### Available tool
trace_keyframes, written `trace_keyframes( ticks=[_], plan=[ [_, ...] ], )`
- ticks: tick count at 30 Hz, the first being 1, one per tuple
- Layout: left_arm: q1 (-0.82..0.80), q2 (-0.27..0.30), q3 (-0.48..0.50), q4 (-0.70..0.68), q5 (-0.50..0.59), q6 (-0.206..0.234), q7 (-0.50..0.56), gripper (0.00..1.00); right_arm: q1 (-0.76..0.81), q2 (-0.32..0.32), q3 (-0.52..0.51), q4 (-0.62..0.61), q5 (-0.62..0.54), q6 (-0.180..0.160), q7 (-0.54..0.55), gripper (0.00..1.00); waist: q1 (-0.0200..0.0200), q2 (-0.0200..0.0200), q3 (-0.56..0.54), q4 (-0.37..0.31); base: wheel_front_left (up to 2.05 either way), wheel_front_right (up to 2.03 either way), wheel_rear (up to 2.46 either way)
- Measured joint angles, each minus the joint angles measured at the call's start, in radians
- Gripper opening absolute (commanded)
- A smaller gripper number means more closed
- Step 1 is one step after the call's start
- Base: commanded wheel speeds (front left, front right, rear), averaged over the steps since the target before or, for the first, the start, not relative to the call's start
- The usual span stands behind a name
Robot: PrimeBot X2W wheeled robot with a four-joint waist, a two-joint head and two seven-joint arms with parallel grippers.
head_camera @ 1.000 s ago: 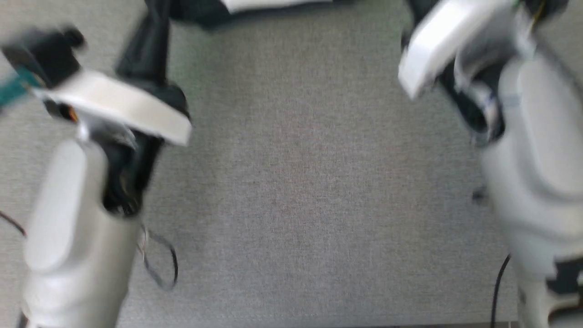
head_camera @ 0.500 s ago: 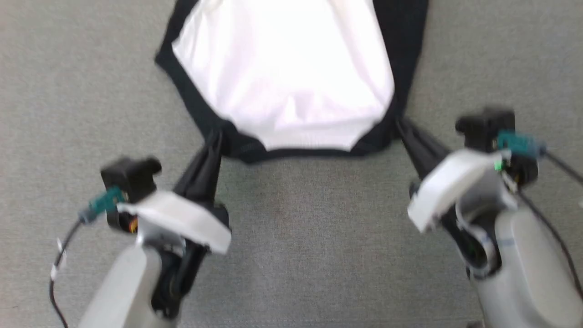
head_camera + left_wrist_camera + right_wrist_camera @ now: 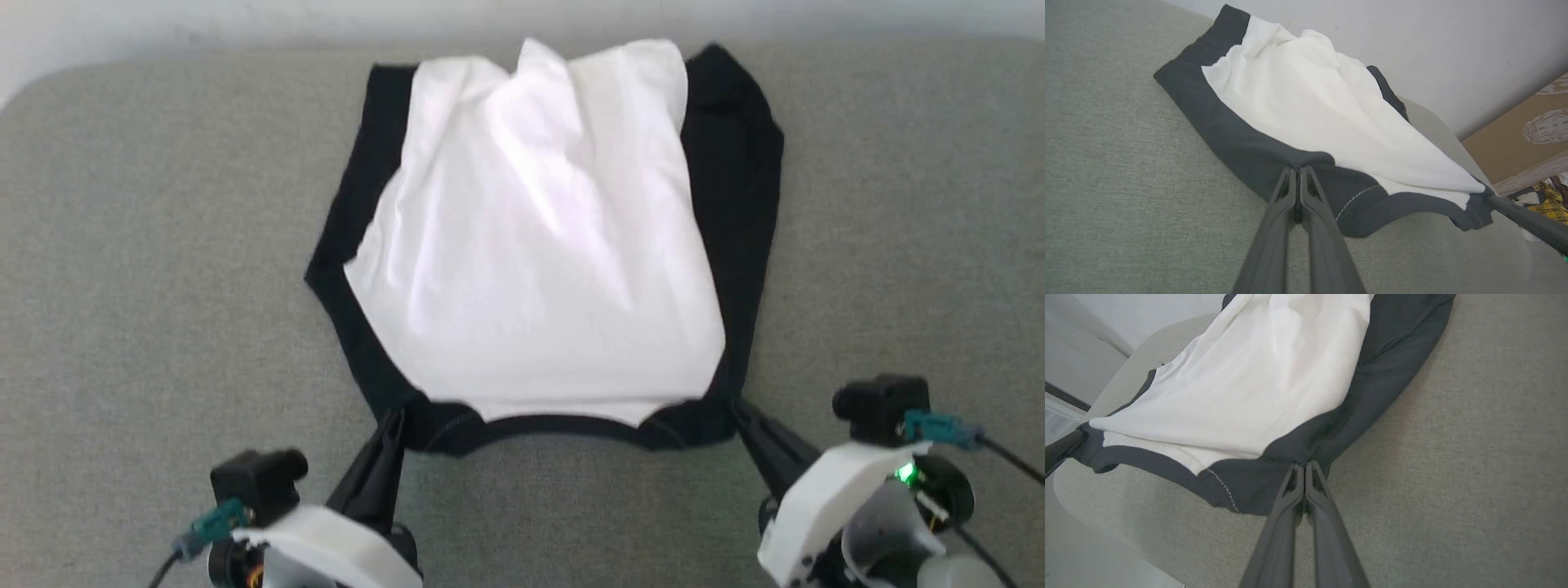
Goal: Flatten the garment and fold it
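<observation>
The garment lies on the grey cloth-covered table, white body up, with black sleeves folded along both sides. Its near black edge is lifted a little. My left gripper is shut on the garment's near left black corner, and the left wrist view shows the fingertips pinching that fabric. My right gripper is shut on the near right black corner, with its tips closed on dark cloth. The edge between the two grips hangs in a shallow curve.
The table's rounded far edge meets a pale wall. In the left wrist view a brown cardboard box and yellow plaid cloth lie beyond the table's end. Bare grey table surrounds the garment on both sides.
The head camera has tilted up, so the whole garment has come into the picture and the grippers sit lower in it. Both grippers stay shut on the near corners.
</observation>
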Motion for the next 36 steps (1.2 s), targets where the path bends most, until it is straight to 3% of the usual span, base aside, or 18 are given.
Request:
trace_keyframes(
  ticks=[18, 26, 36],
  plan=[
    [0.243, 0.026, -0.056, -0.076, -0.001, 0.096, 0.074, 0.0, 0.296, 0.004, -0.036, -0.099, 0.074, 0.0, 0.096, 0.0, 0.0, 0.0, -0.208, -0.015, 0.0, 0.0, 0.0],
    [0.2, 0.025, -0.093, 0.012, -0.005, 0.09, 0.137, 0.0, 0.295, 0.004, -0.036, -0.039, 0.051, 0.0, 0.089, 0.0, 0.0001, 0.0, -0.2, -0.01, 0.0, 0.0, 0.0],
    [-0.016, 0.006, -0.121, 0.239, -0.009, 0.015, 0.195, 0.0, 0.131, 0.004, 0.01, 0.141, -0.02, 0.0, 0.068, 0.0, 0.0003, 0.0, -0.104, 0.003, 0.0, 0.0, 0.0]
  ],
)
